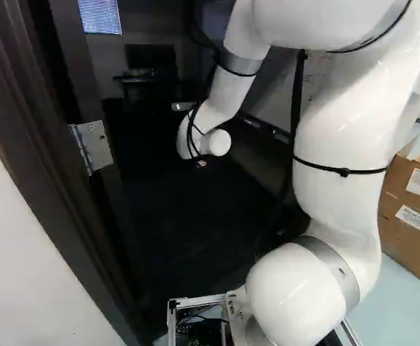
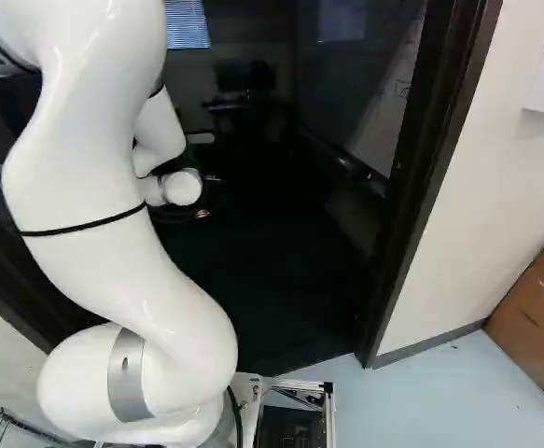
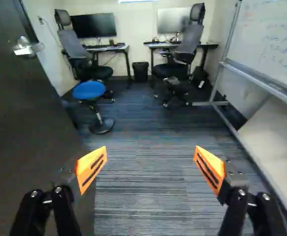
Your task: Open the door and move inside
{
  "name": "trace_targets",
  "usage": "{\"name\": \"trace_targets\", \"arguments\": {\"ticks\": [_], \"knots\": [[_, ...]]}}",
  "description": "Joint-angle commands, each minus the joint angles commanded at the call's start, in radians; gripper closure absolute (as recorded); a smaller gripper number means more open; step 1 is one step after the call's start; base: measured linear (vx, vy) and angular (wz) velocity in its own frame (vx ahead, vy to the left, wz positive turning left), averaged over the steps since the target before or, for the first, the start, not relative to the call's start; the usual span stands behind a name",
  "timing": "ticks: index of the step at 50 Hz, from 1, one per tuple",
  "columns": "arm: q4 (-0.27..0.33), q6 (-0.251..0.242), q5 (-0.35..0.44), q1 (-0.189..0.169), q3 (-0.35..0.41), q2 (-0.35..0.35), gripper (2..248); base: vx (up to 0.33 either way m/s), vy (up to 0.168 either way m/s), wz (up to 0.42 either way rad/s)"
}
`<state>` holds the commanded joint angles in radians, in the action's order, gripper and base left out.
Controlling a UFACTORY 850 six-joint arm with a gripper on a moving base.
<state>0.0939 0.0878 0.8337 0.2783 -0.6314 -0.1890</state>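
In the left base view the gripper [image 1: 201, 163] is at the end of the arm inside the doorway, mostly hidden by the wrist. The wrist view shows the gripper [image 3: 150, 169] open, its orange pads wide apart with only carpet beyond them. The dark door [image 3: 30, 113] stands swung open beside one finger, its silver handle [image 3: 27, 47] farther ahead and untouched. A metal hinge [image 1: 93, 146] shows on the frame in the left base view. The dark door frame [image 2: 430, 168] rises right of the arm in the right base view.
Ahead in the room are a blue stool [image 3: 89, 90], office chairs [image 3: 182, 49], desks with monitors and a black bin [image 3: 141, 71]. A whiteboard [image 3: 271, 44] on a metal stand lines the side opposite the door. Outside, cardboard boxes [image 1: 411, 209] stand by the wall [image 2: 495, 187].
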Motion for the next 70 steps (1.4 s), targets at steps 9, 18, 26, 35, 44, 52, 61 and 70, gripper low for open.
{"name": "trace_targets", "arguments": {"ticks": [9, 18, 26, 35, 44, 52, 61, 70], "knots": [[-0.016, -0.015, 0.007, -0.048, 0.094, 0.081, 3, 0.000, 0.000, 0.000], [-0.031, -0.029, 0.013, -0.092, 0.180, 0.155, 3, 0.000, 0.000, 0.000], [-0.043, -0.040, 0.018, -0.127, 0.248, 0.214, 3, 0.000, 0.000, 0.000], [-0.055, -0.051, 0.023, -0.162, 0.317, 0.273, 3, 0.000, 0.000, 0.000], [-0.065, -0.061, 0.027, -0.193, 0.378, 0.325, 3, 0.000, 0.000, 0.000], [-0.073, -0.068, 0.030, -0.216, 0.423, 0.364, 3, 0.000, 0.000, 0.000], [-0.080, -0.075, 0.033, -0.238, 0.465, 0.400, 3, 0.000, 0.000, 0.000], [-0.086, -0.080, 0.036, -0.255, 0.498, 0.429, 3, 0.000, 0.000, 0.000]]}}
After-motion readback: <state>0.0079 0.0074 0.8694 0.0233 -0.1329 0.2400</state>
